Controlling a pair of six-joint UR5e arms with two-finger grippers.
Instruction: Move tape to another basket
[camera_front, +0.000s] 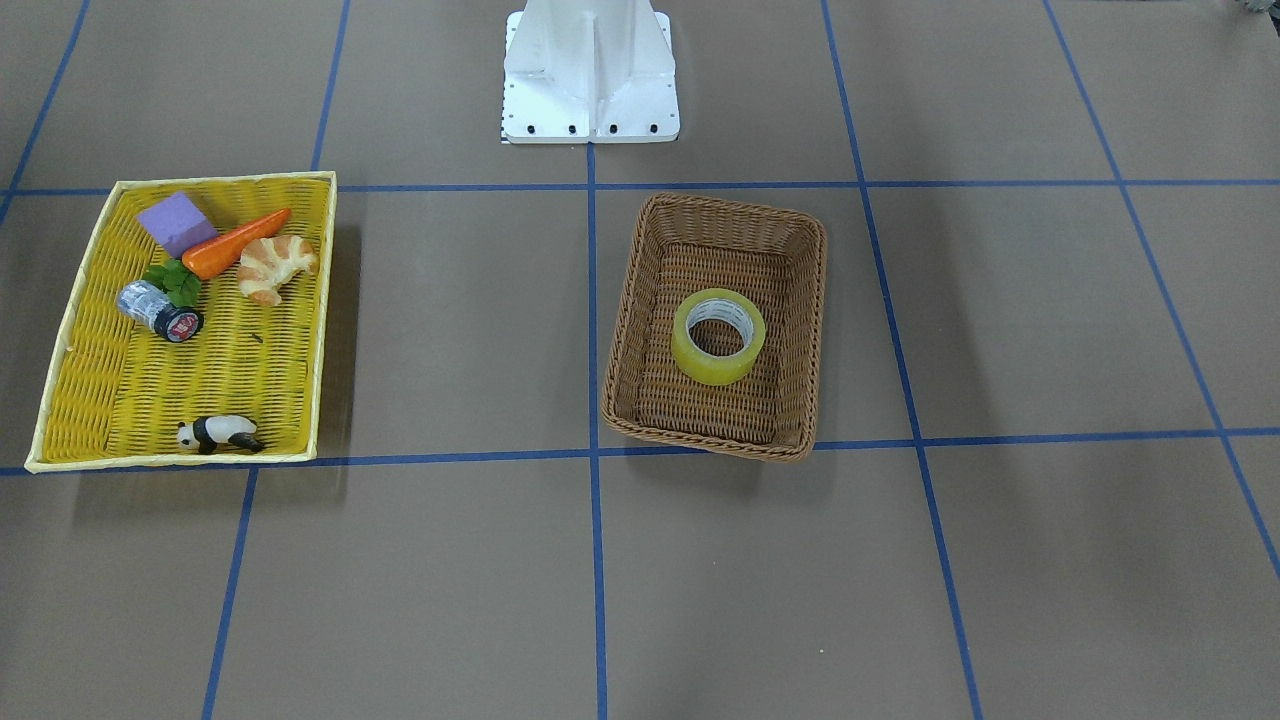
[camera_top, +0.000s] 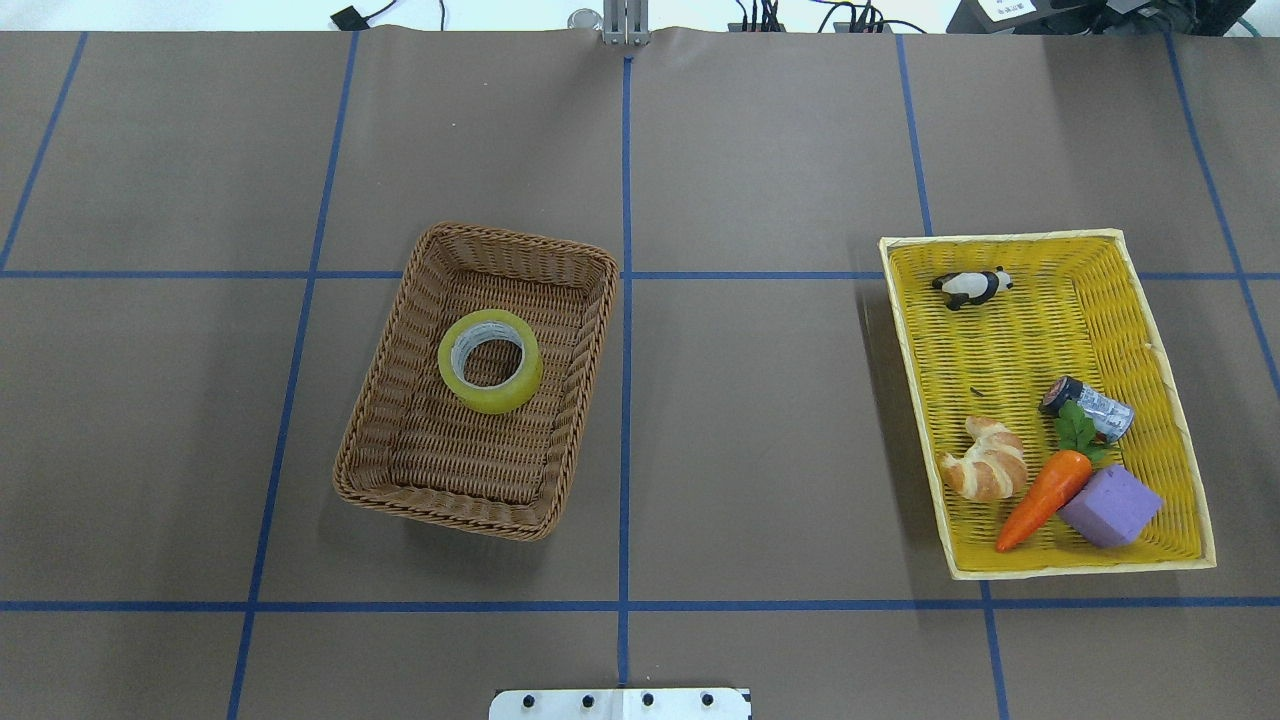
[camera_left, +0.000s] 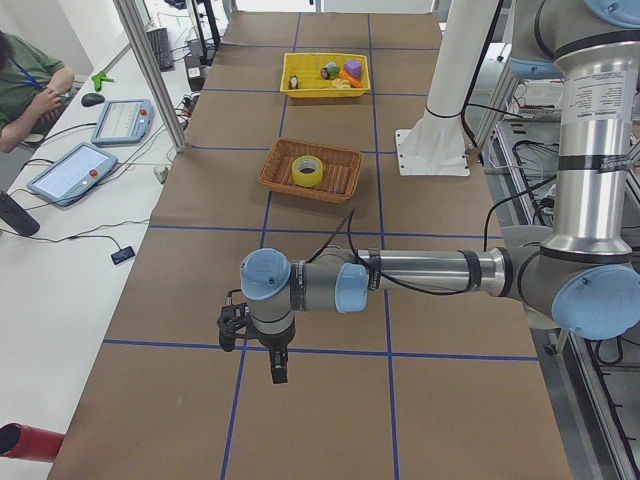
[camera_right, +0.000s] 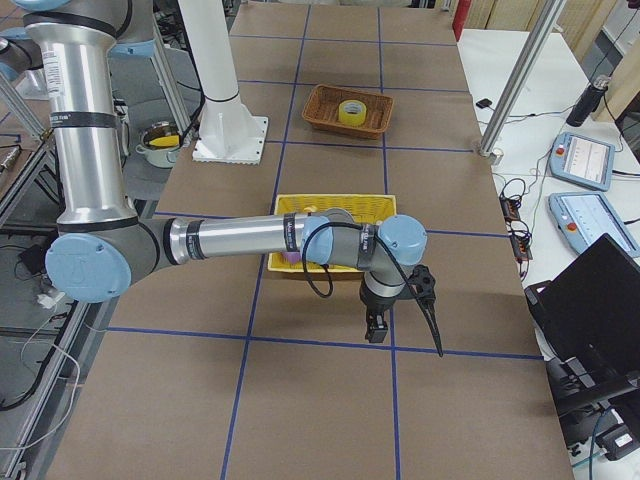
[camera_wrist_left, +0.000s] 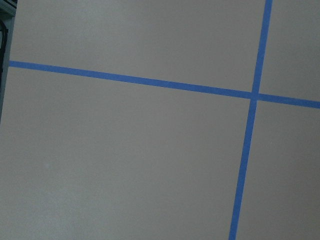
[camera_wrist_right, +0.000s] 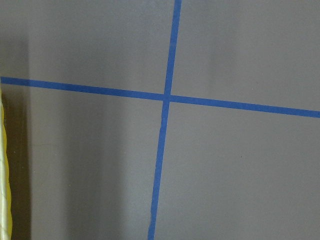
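left gripper hangs pointing down at the brown table, well apart from the basket, out toward the table's end on the robot's left; it shows only in the side view, so i cannot tell how wide its fingers stand. its arm's forearm lies level above the table and the wrist bends straight down. right gripper also points down from a level forearm, far from the basket, on the far side of the yellow tray and close by it; it too shows only in a side view, so its opening cannot be told. both wrist cameras show only bare table crossed by blue lines, with a sliver of the tray's rim cut off at the edge of the right one

the tape lies flat inside the basket, hole facing up, touching neither gripper. faint print on its whitish core is too small to read

well apart from the basket, on the robot's right, the tray holds a panda figure, a croissant, a carrot, a purple block and a silver cylinder; the red marking on the cylinder's dark end cannot be read. the white robot base is cut off at the frame edge
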